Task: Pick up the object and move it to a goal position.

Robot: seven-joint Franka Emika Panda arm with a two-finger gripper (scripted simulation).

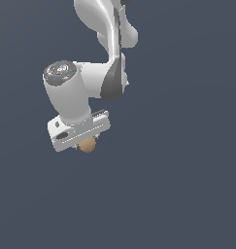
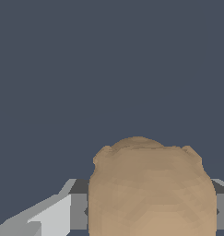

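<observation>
Here your arm (image 1: 106, 44) comes down from the top of the exterior view, bends at a dark-capped joint, and ends in a fat white wrist with a grey round cap (image 1: 59, 73) facing the camera. Below that sits the white bar of the end effector (image 1: 87, 142), tilted so that its end toward the exterior view's right rides higher. The ball (image 1: 87, 144), tan-brown and mottled, peeks out just under the bar's lower edge, touching it and much narrower than it. In the wrist view the ball (image 2: 152, 189) fills the lower middle of the picture, and you can see a grey finger (image 2: 79, 209) tight against one flank and another sliver of grey against the opposite flank, so the end effector is pinching the ball between its two fingers. Everything behind is a flat slate-blue field; you cannot tell from either view whether the ball rests on the bench or hangs clear of it.
</observation>
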